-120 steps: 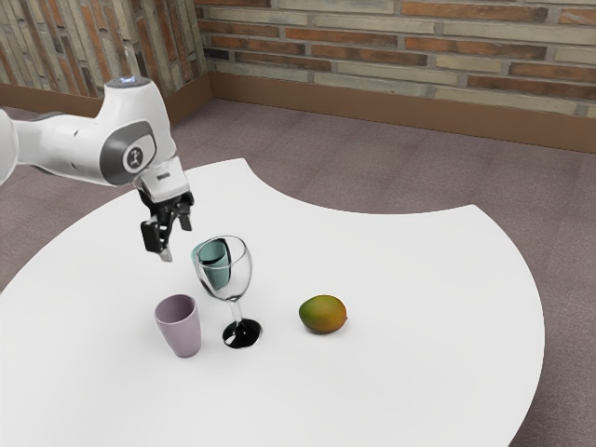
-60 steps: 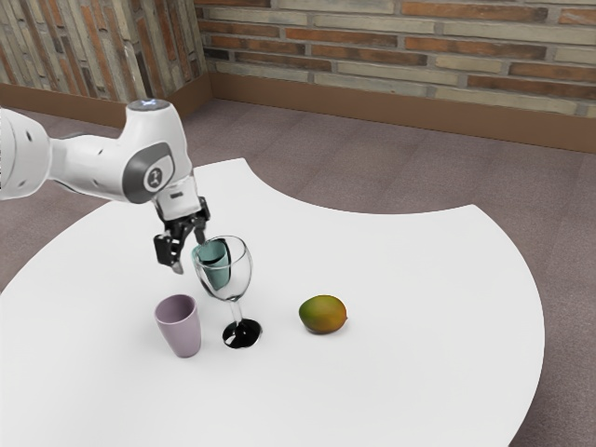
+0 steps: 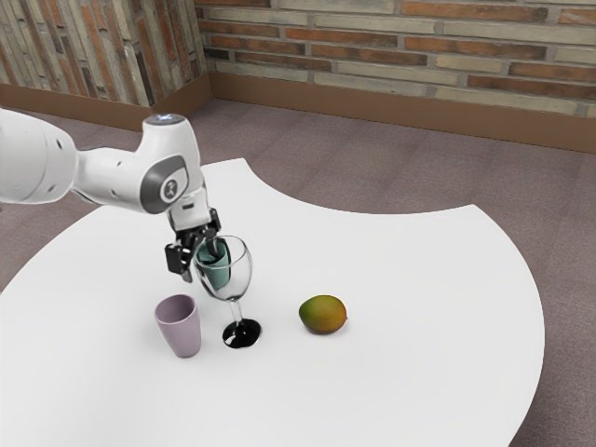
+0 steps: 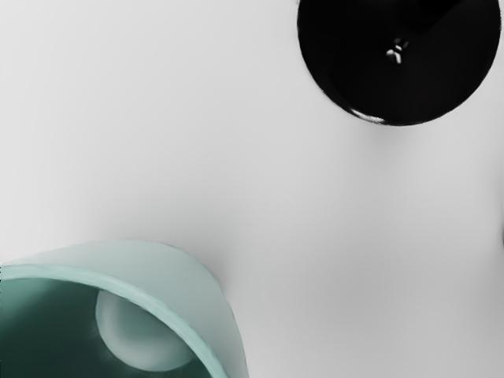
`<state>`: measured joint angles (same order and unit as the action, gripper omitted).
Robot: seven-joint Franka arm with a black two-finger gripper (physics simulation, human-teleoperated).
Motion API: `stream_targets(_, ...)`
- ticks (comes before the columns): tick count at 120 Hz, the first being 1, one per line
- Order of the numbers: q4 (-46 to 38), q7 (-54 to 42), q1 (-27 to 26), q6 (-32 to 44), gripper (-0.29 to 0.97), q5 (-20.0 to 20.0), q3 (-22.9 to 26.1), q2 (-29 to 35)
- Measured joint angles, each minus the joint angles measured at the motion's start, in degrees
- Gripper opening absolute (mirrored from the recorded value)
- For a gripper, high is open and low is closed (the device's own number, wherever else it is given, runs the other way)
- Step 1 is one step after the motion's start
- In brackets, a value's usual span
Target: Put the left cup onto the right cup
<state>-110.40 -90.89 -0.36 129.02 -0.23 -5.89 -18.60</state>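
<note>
A teal cup (image 3: 217, 268) stands on the white table (image 3: 419, 317), seen through the bowl of a clear wine glass (image 3: 241, 332) in front of it. A mauve cup (image 3: 178, 326) stands upright nearer the front, toward the exterior view's left of the glass. My gripper (image 3: 193, 253) hangs open just above the teal cup's rim, on its left side, fingers pointing down. In the wrist view the teal cup (image 4: 157, 276) lies close under the hand, its open mouth showing, with the glass's black foot (image 4: 402, 55) farther off.
A mango (image 3: 322, 314) lies on the table to the exterior view's right of the wine glass. The glass stands very close to the teal cup and my fingers. The table's edge curves inward at the back.
My hand has moved down and toward the exterior view's right, from above the mauve cup's far side to the teal cup's rim. The cups, glass and mango have stayed put.
</note>
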Motion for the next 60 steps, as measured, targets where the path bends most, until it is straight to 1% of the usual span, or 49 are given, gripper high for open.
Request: stream_targets(60,2.87,-1.22,0.02,0.5,0.68,-0.93,-0.07,-3.85)
